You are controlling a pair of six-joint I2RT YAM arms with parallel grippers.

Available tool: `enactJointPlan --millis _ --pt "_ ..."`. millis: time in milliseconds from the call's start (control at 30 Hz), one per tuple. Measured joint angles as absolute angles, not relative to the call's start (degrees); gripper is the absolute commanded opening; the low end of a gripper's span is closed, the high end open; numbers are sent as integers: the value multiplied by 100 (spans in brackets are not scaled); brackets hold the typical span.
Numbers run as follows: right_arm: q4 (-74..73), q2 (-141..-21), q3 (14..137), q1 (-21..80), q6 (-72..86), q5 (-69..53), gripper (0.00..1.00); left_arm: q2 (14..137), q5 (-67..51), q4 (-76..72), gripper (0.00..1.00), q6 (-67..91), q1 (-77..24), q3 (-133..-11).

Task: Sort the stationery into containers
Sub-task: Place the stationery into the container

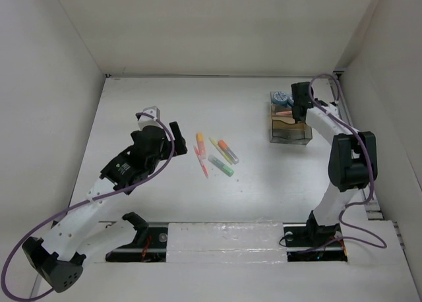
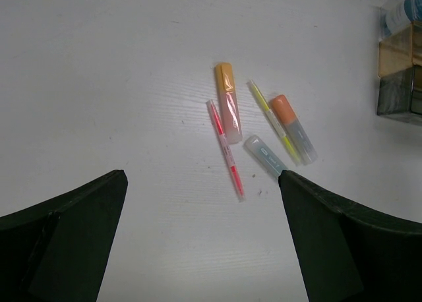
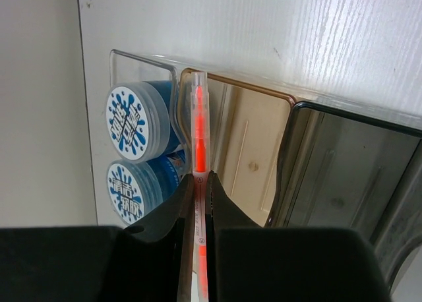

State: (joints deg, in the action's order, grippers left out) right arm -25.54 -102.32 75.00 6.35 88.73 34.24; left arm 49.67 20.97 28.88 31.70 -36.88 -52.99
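1. Take the organizer box (image 1: 290, 136) as your landmark. There is one, clear-walled, at the far right of the table (image 1: 264, 196). Your right wrist camera shows three compartments in it: a clear end one, a tan middle one and a smoky dark one.
2. Two blue-and-white tubs (image 3: 135, 120) sit side by side in the box's clear end compartment, with their printed lids facing the right wrist camera.
3. Your right gripper (image 3: 200, 180) is clenched on one red-orange pen (image 3: 198, 124) and hangs over the box. The pen's free end points along the wall between the tub compartment and the tan one. You cannot tell whether it touches the box.
4. Your left gripper (image 2: 201, 183) is released, its fingers spread wide with nothing between them. It hovers above the table, well to the left of the box.
5. Five pieces lie loose in one cluster on the table, well apart from the box on its left:
   - one pink marker (image 2: 228, 101) with a yellow-orange cap
   - one slim pink pen (image 2: 225, 149) just beside it, on the side away from the box
   - one slim yellow pen (image 2: 273, 120)
   - one orange-capped marker (image 2: 294, 127) lying against the yellow pen, the nearest of the five to the box
   - one pale green marker (image 2: 265, 155) between the lower ends of the pink pen and the yellow pen
6. With the held pen, you have six pens and markers in view.
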Motion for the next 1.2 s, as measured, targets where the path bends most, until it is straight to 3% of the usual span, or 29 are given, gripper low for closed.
enactJointPlan --millis 467,600,1000,1133,1200 --pt "-2499 -10720 7614 650 8827 3385 0 4967 2097 2888 99 3148 -3688 -5299" --pt "-2480 -10720 7618 650 8748 3369 9 4967 2097 2888 99 3127 -3688 -5299" --pt "-2176 -10838 7625 648 8383 3109 8 4967 2097 2847 99 3089 -3688 -5299" --pt "-2176 -10925 7627 648 8350 3076 19 4963 2097 2847 99 3087 -3688 -5299" --pt "-2178 -10940 7627 648 8311 3057 35 4952 2091 2847 99 3079 -3688 -5299"
